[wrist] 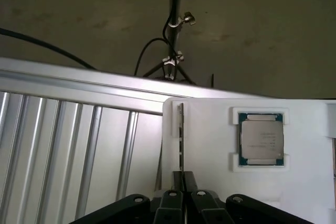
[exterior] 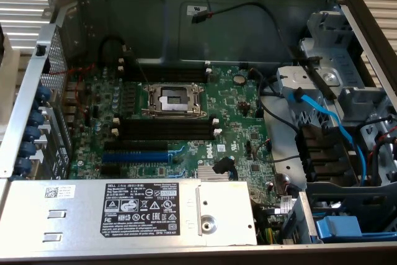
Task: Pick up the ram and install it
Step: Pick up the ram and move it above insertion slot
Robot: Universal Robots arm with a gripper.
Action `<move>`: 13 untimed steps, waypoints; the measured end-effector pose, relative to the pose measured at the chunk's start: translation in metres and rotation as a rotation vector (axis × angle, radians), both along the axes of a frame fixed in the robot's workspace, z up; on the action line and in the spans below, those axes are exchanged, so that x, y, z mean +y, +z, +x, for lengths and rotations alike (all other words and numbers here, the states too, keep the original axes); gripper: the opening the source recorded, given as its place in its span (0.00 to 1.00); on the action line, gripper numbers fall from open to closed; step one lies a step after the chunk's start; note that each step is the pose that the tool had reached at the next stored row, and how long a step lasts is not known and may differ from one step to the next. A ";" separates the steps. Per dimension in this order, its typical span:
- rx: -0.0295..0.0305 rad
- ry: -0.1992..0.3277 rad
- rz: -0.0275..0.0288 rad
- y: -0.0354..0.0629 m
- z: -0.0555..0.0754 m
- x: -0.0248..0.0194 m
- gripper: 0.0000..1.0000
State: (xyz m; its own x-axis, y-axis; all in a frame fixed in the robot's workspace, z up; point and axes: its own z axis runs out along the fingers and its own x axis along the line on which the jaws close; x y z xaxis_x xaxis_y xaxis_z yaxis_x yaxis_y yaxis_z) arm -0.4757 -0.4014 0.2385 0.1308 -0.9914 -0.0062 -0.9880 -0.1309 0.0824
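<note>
Pickup seems the step in hand: claw (wrist: pixel 183 178) clenched on the middle of the ram (wrist: pixel 180 129), which stands on edge in a groove of the white tray (wrist: pixel 210 145), beside the CPU (wrist: pixel 261 139). Memory slots (exterior: pixel 162 131) sit unfilled. Freeing it likely calls for a straight pull, no twist.

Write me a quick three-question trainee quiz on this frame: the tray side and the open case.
1. True or false: the motherboard's black memory slots are all filled.
2. In the white tray, what lies in the pocket beside the ram? A) a processor chip B) a fan C) a battery
3. Short answer: what is the gripper shut on?

Key: 1 false, the slots stand empty; 2 A; 3 the ram, which stands on edge in its tray slot.
</note>
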 end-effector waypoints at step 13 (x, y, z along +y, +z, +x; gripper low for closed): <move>0.0109 0.000 0.0000 0.0437 0.000 0.0013 0.12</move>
State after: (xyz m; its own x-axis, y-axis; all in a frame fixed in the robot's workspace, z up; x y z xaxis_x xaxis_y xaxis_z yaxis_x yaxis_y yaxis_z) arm -0.4757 -0.4002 0.2822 0.1308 -0.9914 -0.0076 -0.9870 -0.1309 0.0931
